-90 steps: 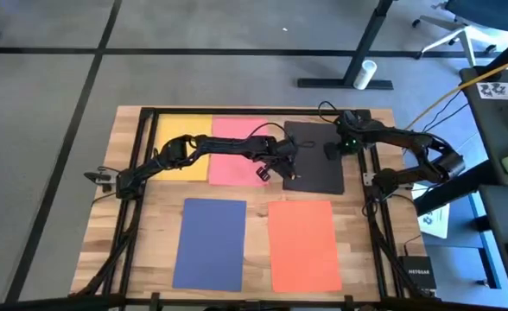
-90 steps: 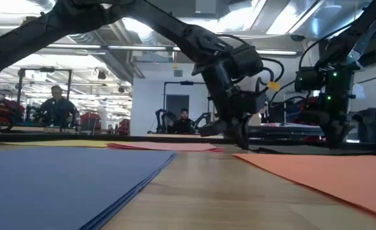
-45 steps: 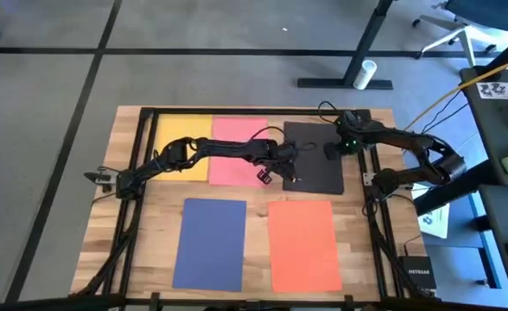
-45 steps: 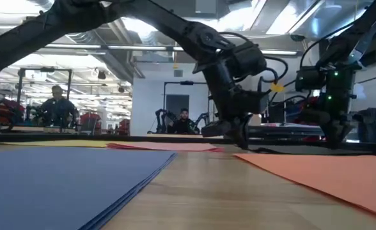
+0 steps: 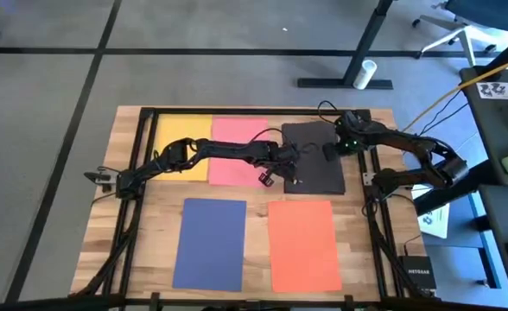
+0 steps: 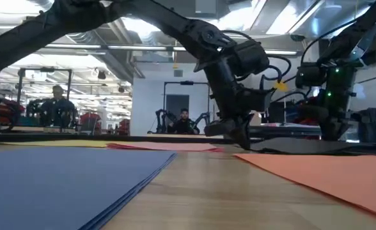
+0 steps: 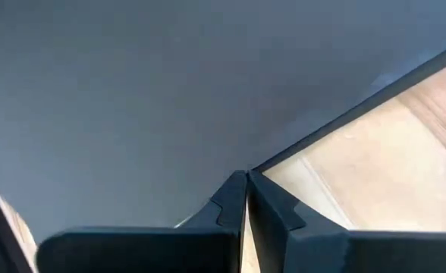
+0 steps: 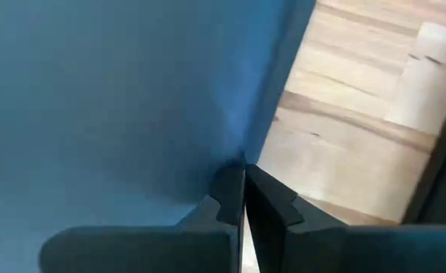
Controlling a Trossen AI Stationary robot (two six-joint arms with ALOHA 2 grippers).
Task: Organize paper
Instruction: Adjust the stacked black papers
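The paper lies as five sheets on the wooden table: yellow (image 5: 181, 141), pink (image 5: 239, 147) and black (image 5: 314, 160) along the far side, navy (image 5: 211, 244) and orange (image 5: 304, 245) along the near side. My left gripper (image 5: 289, 178) reaches across the pink sheet to the black sheet's near left corner and is shut on it. My right gripper (image 5: 335, 149) is shut at the black sheet's right edge. Both show in the low view, left gripper (image 6: 242, 142), right gripper (image 6: 332, 137). My left gripper pinches the black sheet's edge (image 7: 272, 158) near its near left corner between its two shut fingertips. The fingers slant down from the table's left. The sheet bows up off the table between my two grippers. My right gripper pinches the black sheet's right edge (image 8: 252, 144) between its two shut fingertips, coming down from the table's right. The sheet spreads away from the fingers toward the left. How far it is lifted there, I cannot tell.
A black metal frame (image 5: 142, 121) runs round the tabletop. Bare wood (image 5: 258, 186) shows between the far and near rows of sheets. A router box (image 5: 415, 275) sits off the near right corner. People (image 6: 183, 121) stand in the room far behind the table.
My left gripper has edged a little toward the table's right, staying shut at the black sheet's near left corner.
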